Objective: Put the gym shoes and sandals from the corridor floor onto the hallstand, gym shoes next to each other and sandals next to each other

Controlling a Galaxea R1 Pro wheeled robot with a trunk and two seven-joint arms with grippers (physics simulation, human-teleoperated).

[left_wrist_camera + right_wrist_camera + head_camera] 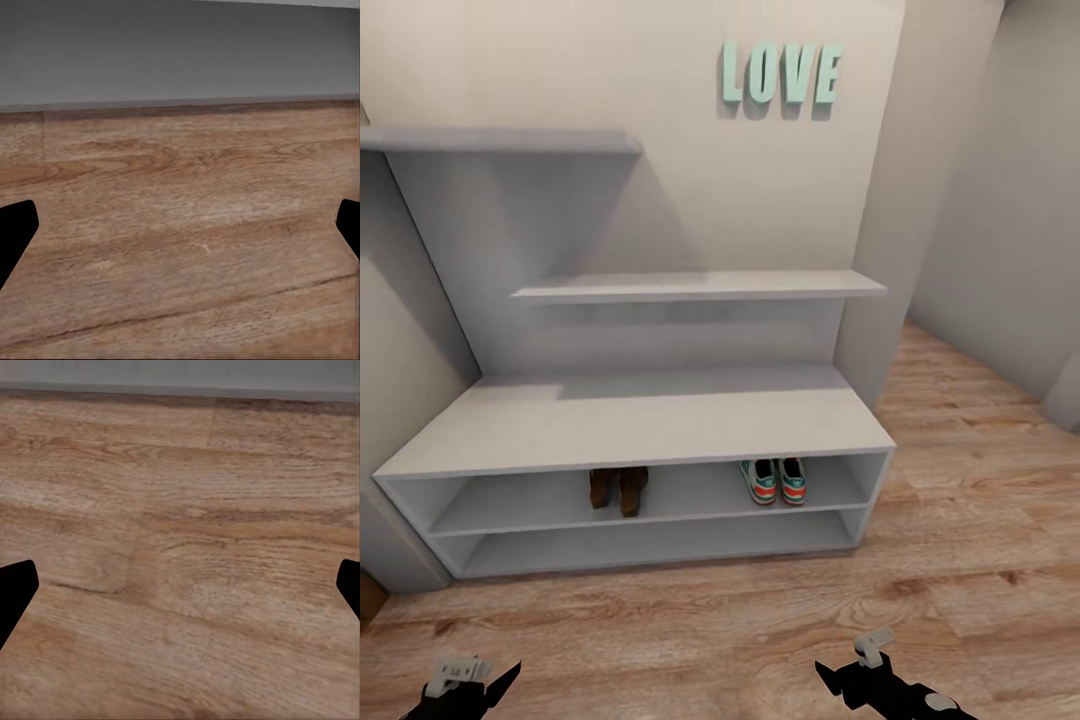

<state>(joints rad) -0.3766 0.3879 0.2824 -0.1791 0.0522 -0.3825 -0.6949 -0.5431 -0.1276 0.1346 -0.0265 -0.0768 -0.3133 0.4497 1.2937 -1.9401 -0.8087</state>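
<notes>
Two pairs sit on the upper shelf of the pale-grey hallstand (630, 425): the brown sandals (619, 488) side by side near the middle, the gym shoes (774, 480) together further right. Warm wood-plank corridor floor (960, 540) spreads in front. Mint "LOVE" letters (780, 75) hang on the wall. Left end effector (465, 685) and right end effector (870, 665) hover low, both released, grasping nothing.

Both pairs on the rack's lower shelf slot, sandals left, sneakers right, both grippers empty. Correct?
One error: the sandals and gym shoes sit in the upper shelf slot of the hallstand, not the lower one, as the head view shows. The rest holds: sandals to the left, sneakers to the right, and the left gripper and right gripper are open with nothing between the fingers.
</notes>
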